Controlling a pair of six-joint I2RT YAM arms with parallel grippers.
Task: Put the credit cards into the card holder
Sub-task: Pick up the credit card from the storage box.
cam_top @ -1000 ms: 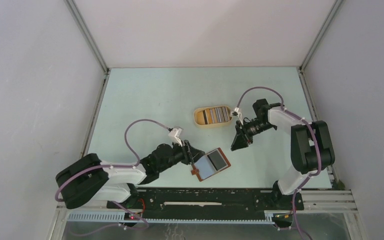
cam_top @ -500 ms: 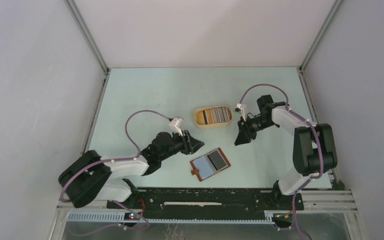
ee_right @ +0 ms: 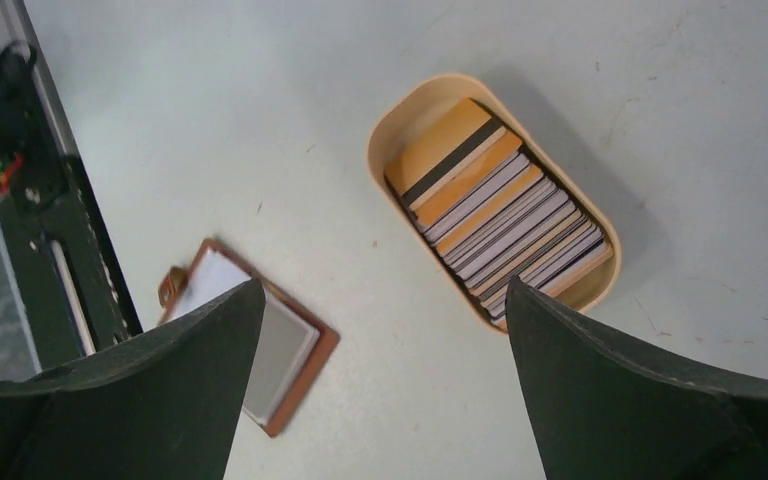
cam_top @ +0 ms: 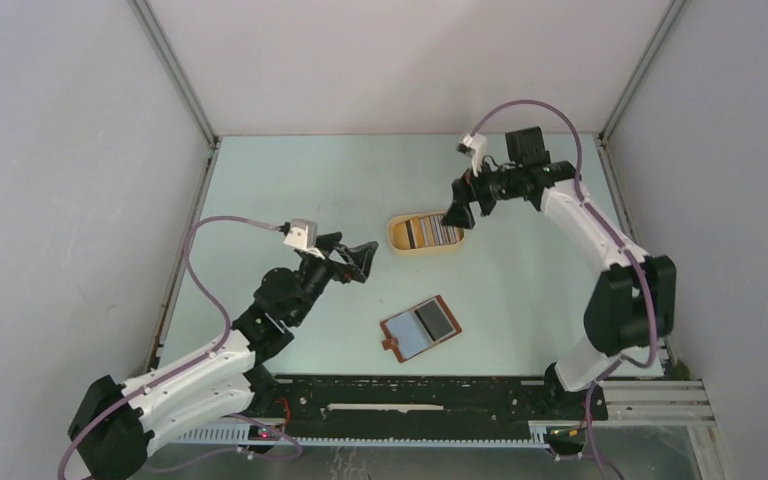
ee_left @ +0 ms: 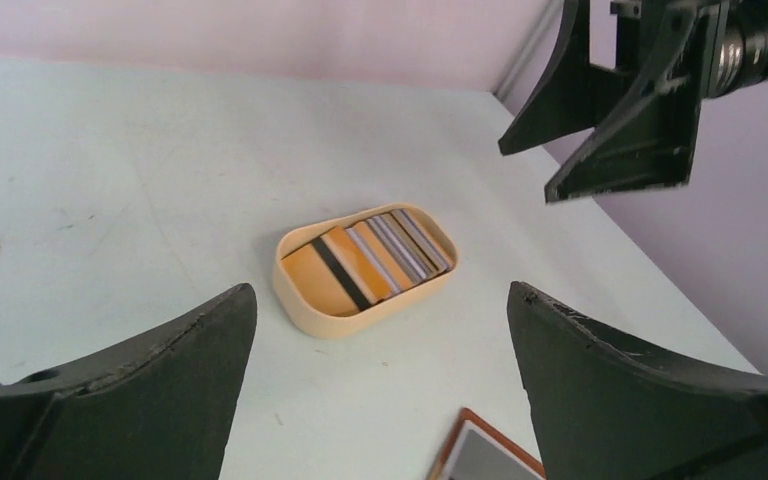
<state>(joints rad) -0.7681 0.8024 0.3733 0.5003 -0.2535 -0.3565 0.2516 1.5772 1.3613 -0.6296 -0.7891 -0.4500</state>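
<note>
Left jaws and right jaws both stand spread, holding nothing, above the table (cam_top: 290, 190). The cards (cam_top: 430, 232) sit edge-on in the tray (cam_top: 392, 236). The holder (cam_top: 419, 327) lies open, apart. Best to descend squarely, pinching one end card only.

I'm working in a robot test cell, a lab rig and no home. Plain grey panel walls (cam_top: 60, 150) box me in on three sides, and aluminium frame posts (cam_top: 177, 75) climb the corners. Under me is a pale-green table (cam_top: 290, 190). My arms are bolted to a black slotted rail (cam_top: 480, 395), purple cables (cam_top: 530, 101) looping overhead.
</note>
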